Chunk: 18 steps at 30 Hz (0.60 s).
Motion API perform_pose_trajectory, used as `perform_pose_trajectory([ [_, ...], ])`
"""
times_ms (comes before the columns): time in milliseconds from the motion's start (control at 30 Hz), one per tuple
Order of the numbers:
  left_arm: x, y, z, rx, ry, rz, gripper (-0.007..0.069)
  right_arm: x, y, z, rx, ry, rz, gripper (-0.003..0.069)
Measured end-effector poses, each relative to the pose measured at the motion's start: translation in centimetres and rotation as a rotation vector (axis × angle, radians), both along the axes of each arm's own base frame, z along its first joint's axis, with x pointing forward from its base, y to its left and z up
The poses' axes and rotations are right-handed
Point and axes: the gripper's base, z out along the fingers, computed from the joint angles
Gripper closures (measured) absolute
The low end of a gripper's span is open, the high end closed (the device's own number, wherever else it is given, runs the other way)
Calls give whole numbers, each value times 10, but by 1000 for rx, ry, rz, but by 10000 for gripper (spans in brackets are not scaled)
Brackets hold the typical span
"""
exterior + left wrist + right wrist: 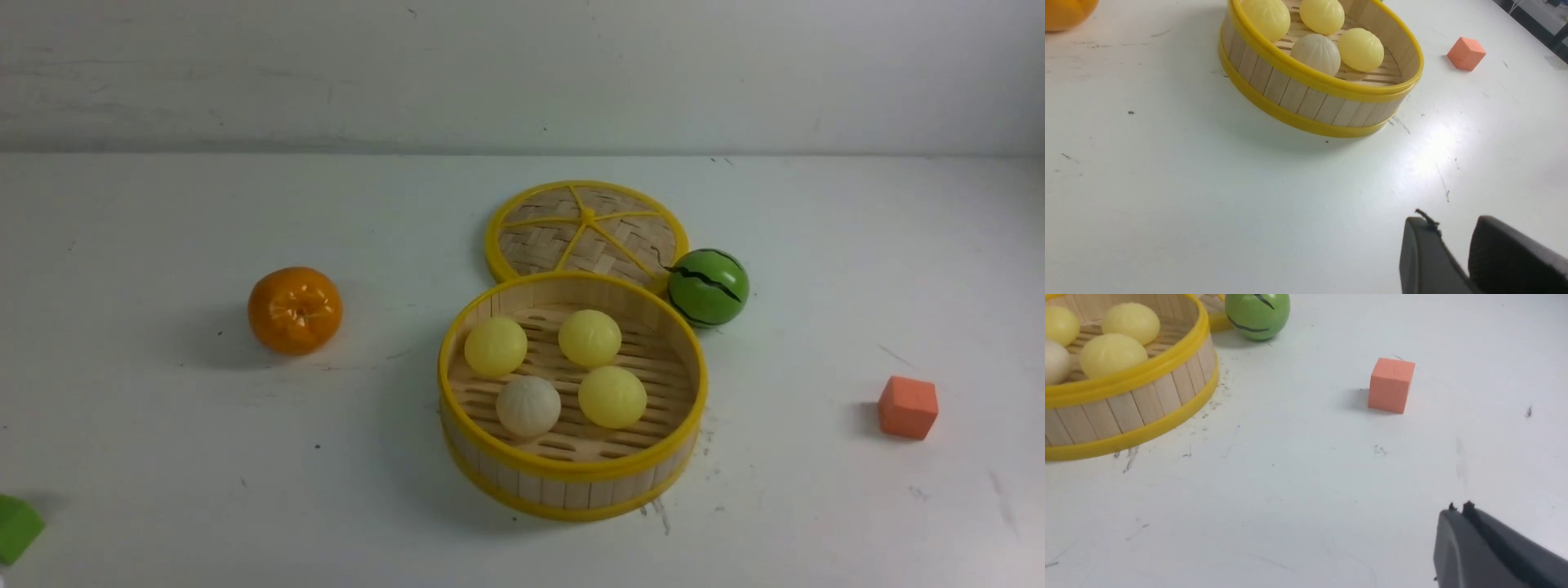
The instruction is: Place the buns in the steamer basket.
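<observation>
White worktop (163, 457) fills my front view; mid-frame the steamer basket (571, 469) holds all four buns (611, 397). My left tool (1453, 249), jaws slightly apart and empty, sits nearer its wall than the right tool (1461, 522), pressed together. I judge nothing left to fetch.

Lighting: even, bright overhead wash on my white table (163, 490); soft shadows fall leftward from the tangerine (295, 309) and the steamer basket (571, 482). Glare: one pale hot patch on the tabletop just beside the basket in my left wrist view, plus small highlights on the tangerine. Focus: my own fingertips (1425, 253) are dark and soft-edged close to the lens; the front view is slightly hazy and low in contrast.
</observation>
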Motion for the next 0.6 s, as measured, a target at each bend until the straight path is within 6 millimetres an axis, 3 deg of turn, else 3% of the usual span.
perform_pose_trajectory([
  [600, 0, 0, 0, 0, 0, 0, 442, 0, 0, 0, 9, 3, -4, 669],
])
